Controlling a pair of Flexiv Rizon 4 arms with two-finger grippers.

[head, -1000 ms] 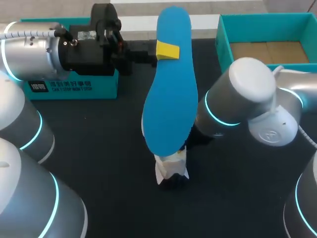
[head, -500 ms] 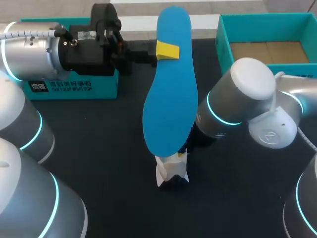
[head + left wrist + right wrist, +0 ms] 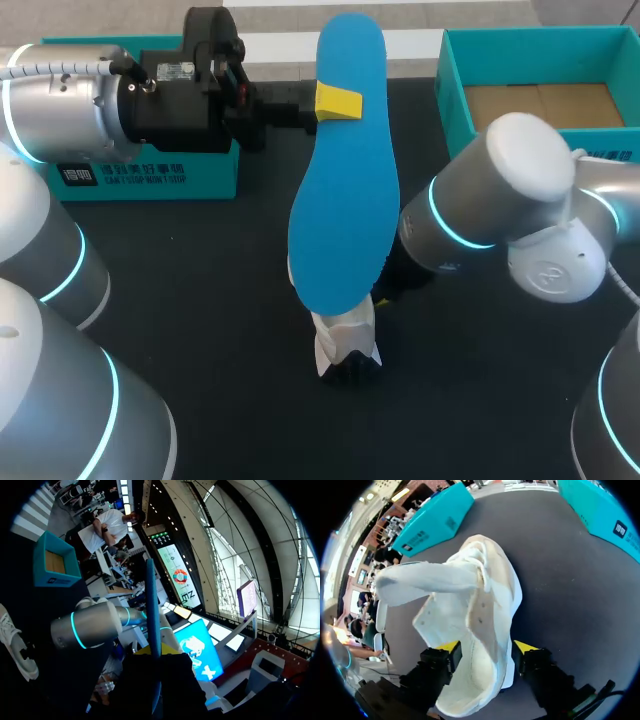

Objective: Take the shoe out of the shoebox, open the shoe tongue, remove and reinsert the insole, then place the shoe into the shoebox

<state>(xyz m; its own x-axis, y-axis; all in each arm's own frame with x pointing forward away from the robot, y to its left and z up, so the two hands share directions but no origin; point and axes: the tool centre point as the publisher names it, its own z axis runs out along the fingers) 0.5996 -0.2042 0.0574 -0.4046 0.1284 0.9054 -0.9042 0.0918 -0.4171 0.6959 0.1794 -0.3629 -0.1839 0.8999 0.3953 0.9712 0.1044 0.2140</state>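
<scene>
My left gripper is closed on the long blue foam insole, my right gripper is letting go of the white fabric shoe standing on the dark table (outside the teal cardboard shoebox); lowered askew, the limp insole could buckle against the shoe.

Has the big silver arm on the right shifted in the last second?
Yes. The right arm has slid slightly rightward along the front wall of the shoebox.
</scene>
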